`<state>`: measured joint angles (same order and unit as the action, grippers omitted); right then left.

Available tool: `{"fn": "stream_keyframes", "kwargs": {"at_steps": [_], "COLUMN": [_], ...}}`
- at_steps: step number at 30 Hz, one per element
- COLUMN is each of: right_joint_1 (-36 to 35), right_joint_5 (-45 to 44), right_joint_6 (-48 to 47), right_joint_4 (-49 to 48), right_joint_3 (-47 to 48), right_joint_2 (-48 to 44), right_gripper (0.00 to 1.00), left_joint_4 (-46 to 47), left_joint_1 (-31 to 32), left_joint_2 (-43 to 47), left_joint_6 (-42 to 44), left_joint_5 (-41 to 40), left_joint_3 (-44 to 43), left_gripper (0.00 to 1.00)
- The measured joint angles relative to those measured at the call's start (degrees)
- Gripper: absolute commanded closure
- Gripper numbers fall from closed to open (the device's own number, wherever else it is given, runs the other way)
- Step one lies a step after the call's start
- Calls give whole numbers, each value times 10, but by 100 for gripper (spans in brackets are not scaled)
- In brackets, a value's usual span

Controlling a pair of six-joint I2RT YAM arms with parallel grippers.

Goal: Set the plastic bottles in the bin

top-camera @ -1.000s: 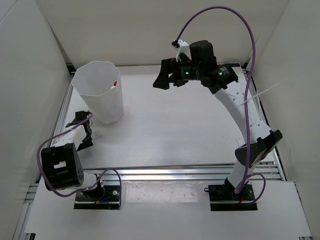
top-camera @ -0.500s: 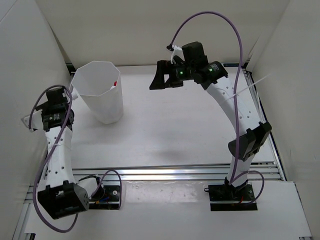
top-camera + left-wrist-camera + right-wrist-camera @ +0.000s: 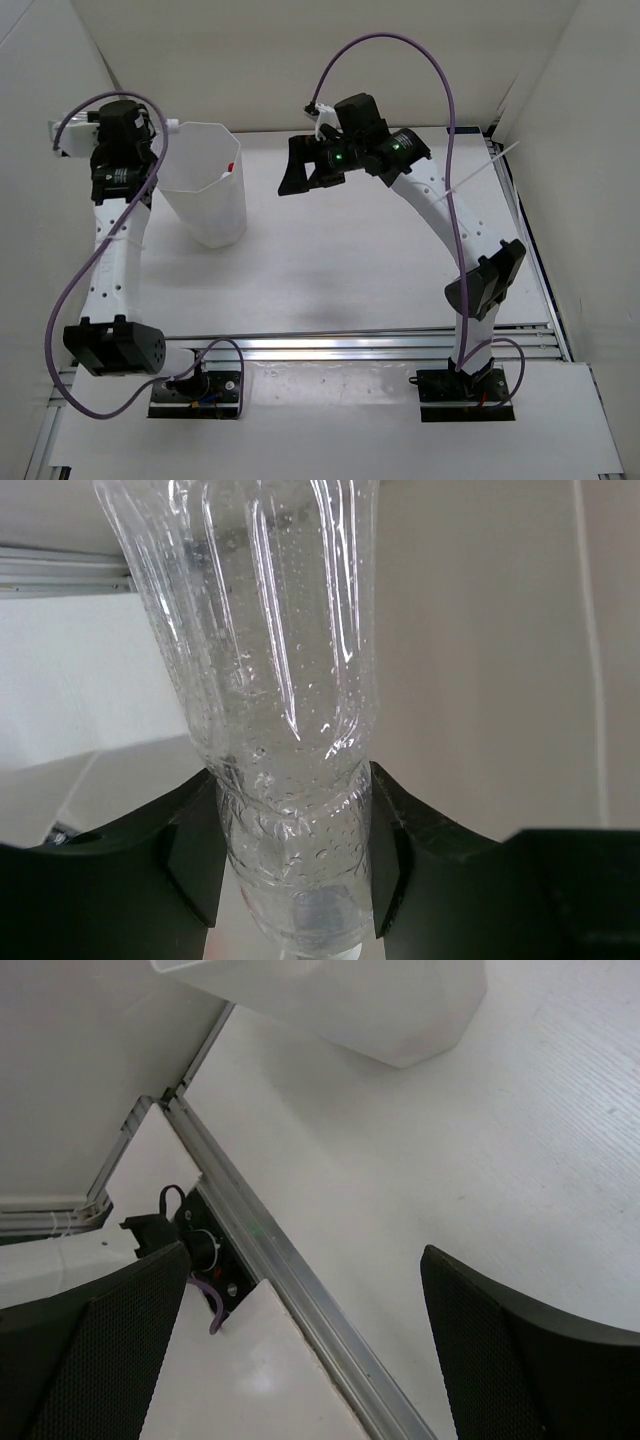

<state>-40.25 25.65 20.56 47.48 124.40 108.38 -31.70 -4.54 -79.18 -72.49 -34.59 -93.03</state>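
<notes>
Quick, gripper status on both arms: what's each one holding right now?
Left gripper: closed on a clear ribbed plastic bottle.
Right gripper: open, holding nothing.

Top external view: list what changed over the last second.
The left arm swung up from low near its base to the white bin's rim, jaws shut on a clear bottle. The right arm drifted left, jaws open. The bin stayed put.
</notes>
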Motion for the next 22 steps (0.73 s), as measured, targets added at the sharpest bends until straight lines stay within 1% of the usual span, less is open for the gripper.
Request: {"fn": "stream_keyframes", "kwargs": {"at_steps": [2,3,4,5,6,9,15,17,18,20,22], "right_joint_1": [3,5,8,11,14,24,56,73,82,104,122], "right_joint_5": [-11,-15,-19,-23,-26,-32,-42,-52,-59,-73,-89], "right_joint_6": [0,0,0,0,0,2,33,50,58,71,79], "right_joint_4": [1,0,-1,-1,-1,-4,-9,-6,-2,12,21], "right_joint_3": [-1,-3,-9,-18,-26,-55,-64,-63,-63,-61,-63], "right_joint_2": [0,-1,-3,-8,-13,-29,-39,-39,-39,-39,-43], "right_gripper": [0,0,0,0,0,0,0,0,0,0,0], "left_joint_4": [2,0,0,-1,-2,-11,-8,5,12,23,28], "left_joint_1": [23,33,43,51,58,69,73,78,82,88,92], "left_joint_2": [-15,-22,-28,-32,-36,-40,-60,-37,-14,62,164], "left_joint_6": [23,36,49,63,76,113,243,279,294,317,333], "left_joint_5": [0,0,0,-2,-6,-18,-28,-38,-43,-57,-87], "left_joint_3": [-2,-2,-2,-2,-2,-12,-137,-144,-127,-44,80], "left_gripper": [62,52,34,13,0,0,0,0,0,0,0]}}
